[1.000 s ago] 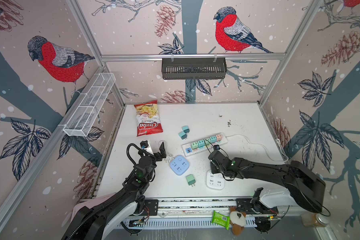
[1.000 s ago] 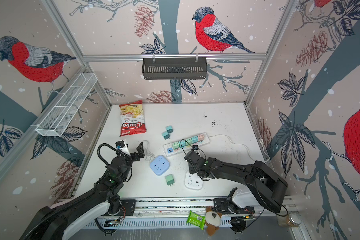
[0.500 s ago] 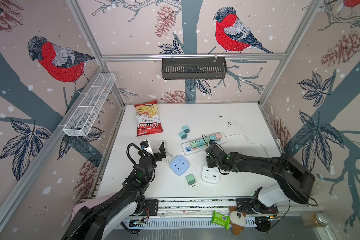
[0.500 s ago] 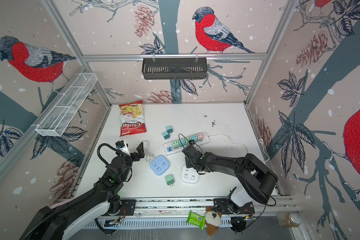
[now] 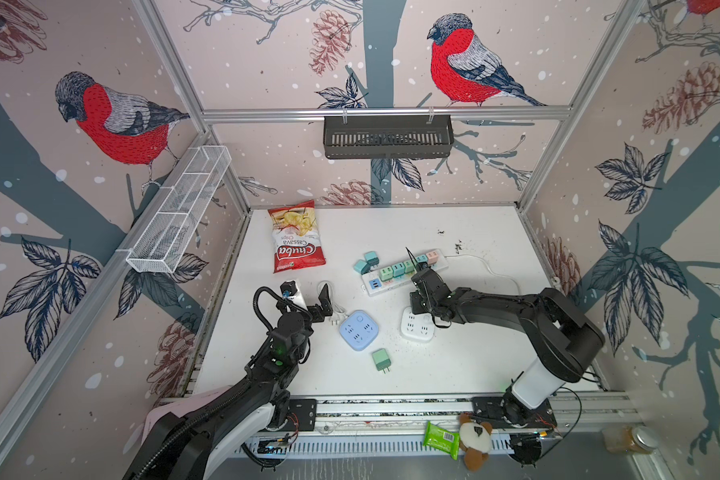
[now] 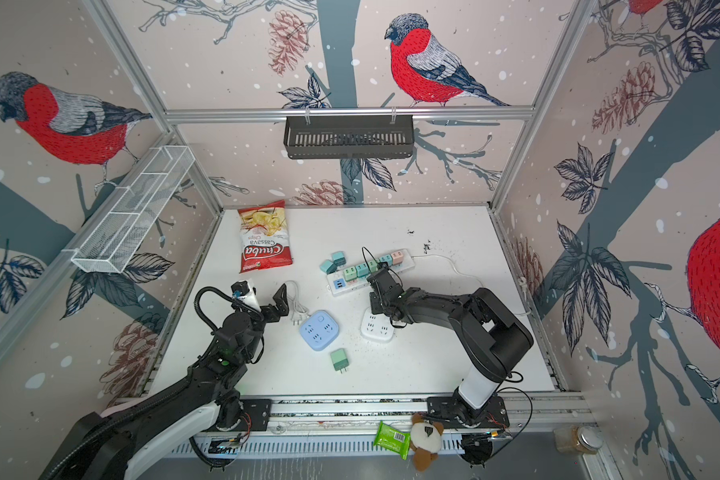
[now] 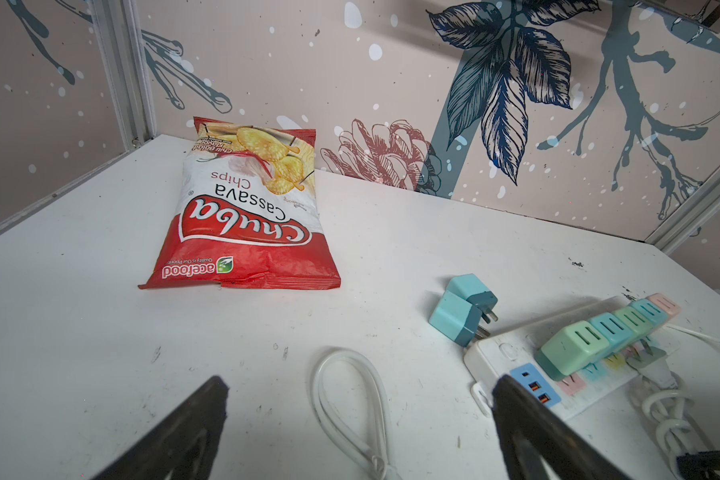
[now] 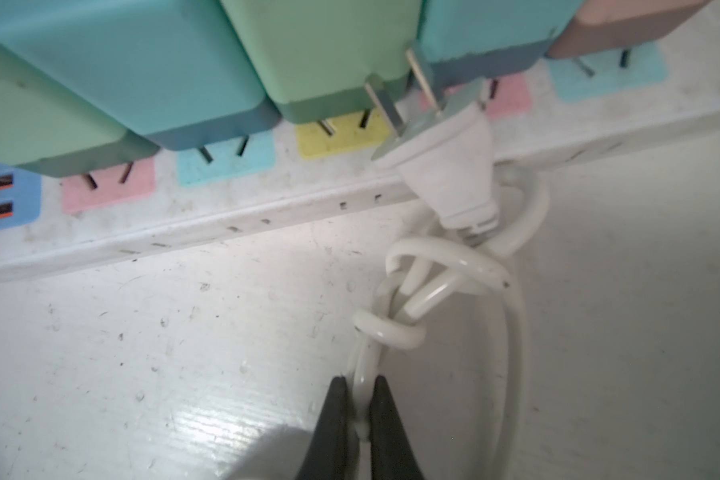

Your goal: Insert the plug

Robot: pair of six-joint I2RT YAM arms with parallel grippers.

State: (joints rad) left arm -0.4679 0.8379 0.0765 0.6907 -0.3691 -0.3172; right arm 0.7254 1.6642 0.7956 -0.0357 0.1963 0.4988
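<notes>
Bag [image 7: 242, 216], Chuba Cassava Chips, acefood, plug [image 8: 445, 162], cord [image 8: 515, 332]

So the left gripper [image 7: 360, 386] has its jaws spread wide over the white bench [image 7: 80, 311], with a loop of white cable [image 7: 350, 407] lying between them. The Chuba chips bag [image 7: 246, 208] lies flat near a bench corner. Two loose teal adapters [image 7: 462, 309] sit right at the end of the power strip [image 7: 512, 353], which carries a row of pastel adapters [image 7: 599, 332].

Two black jointed arms [image 5: 516, 307], white base links [image 5: 532, 385], looped black cable [image 5: 256, 301], green lights [image 5: 279, 351], tapered black fingers [image 7: 184, 432].
</notes>
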